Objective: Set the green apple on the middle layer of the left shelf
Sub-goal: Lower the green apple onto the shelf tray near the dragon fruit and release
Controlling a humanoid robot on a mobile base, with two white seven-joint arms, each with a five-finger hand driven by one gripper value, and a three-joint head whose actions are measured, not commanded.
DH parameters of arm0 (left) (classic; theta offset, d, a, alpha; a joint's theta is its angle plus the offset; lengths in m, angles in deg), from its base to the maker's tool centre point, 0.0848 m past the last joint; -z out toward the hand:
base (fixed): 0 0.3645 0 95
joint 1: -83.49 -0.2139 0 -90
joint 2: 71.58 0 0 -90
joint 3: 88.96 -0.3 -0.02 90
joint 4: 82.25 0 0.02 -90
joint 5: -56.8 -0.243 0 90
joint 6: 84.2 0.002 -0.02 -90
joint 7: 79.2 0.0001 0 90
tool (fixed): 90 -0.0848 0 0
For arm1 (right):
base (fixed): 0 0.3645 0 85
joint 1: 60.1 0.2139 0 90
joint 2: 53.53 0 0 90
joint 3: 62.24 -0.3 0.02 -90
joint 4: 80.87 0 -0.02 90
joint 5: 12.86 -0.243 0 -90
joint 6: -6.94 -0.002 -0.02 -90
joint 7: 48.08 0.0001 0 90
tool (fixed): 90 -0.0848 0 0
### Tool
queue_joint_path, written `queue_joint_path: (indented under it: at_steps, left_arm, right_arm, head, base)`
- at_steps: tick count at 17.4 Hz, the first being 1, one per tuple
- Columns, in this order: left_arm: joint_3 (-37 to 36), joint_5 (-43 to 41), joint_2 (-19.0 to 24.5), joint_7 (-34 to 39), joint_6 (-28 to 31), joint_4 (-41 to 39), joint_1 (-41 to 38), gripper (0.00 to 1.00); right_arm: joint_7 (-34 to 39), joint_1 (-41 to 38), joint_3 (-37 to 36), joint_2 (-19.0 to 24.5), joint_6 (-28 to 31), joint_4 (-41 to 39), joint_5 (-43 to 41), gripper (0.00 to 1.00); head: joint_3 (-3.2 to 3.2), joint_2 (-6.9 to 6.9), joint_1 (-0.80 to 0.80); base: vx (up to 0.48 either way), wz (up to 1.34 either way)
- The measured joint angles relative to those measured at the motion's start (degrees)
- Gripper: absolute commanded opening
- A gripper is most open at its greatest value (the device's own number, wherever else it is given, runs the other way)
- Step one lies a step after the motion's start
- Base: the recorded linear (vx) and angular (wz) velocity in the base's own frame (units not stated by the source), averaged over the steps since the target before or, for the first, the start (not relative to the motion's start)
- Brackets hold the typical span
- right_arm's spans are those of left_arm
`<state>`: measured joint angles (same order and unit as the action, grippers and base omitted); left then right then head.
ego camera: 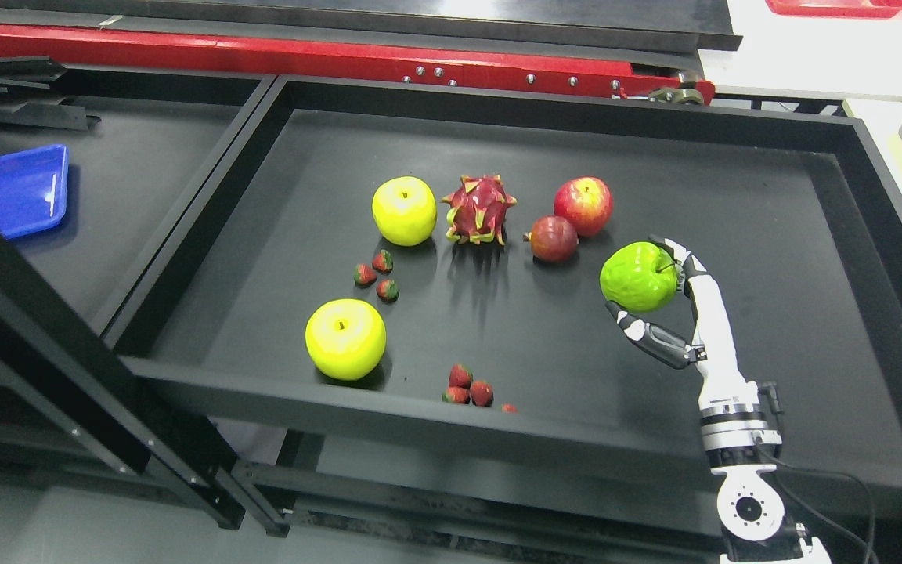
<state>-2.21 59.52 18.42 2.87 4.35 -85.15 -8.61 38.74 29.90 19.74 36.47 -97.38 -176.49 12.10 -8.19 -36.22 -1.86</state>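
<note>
Green apple (637, 276): right of centre in the big black tray (733, 196), just right of the red fruit, and it's caught in the robot hand!
Right robot hand (658, 294): arm up from the lower right, hand clasped around the green apple, upper fingers (678, 254) hooked over its top right, thumb (643, 330) tucked beneath its lower edge.
Lift: can't tell whether the apple is clear of the tray floor or resting on it.
Red apple (583, 205): behind and left of the green one, near it.
Dark red fruit (553, 238): just in front of the red apple, touching or nearly so.
Dragon fruit (478, 209): mid-tray, spiky, upright.
Yellow apple, back (404, 210): just left of the dragon fruit.
Yellow apple, front (345, 338): near the tray's front wall.
Strawberries, left cluster (377, 276): three, between the two yellow apples.
Strawberries, front cluster (468, 388): close by the front wall.
Blue tray (12, 189): far left, in the neighbouring black bay.
</note>
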Motion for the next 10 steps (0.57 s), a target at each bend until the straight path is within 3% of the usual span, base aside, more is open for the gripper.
queue_joint_path:
  at_steps: [5, 10]
  left_arm:
    - [0.0, 0.0, 0.0, -0.04, 0.0, 0.0, 0.0, 1.0]
    - [0.0, 0.0, 0.0, -0.06, 0.0, 0.01, -0.01, 1.0]
  right_arm:
    - [1.13, 0.0, 0.33, 0.0, 2.96, 0.02, 0.07, 0.0]
    - [9.0, 0.0, 1.75, 0.01, 6.64, 0.27, 0.21, 0.0]
  head:
    - [0.0, 0.0, 0.0]
    - [0.0, 0.0, 0.0]
  base:
    - [0.236, 0.0]
    - [0.174, -0.01]
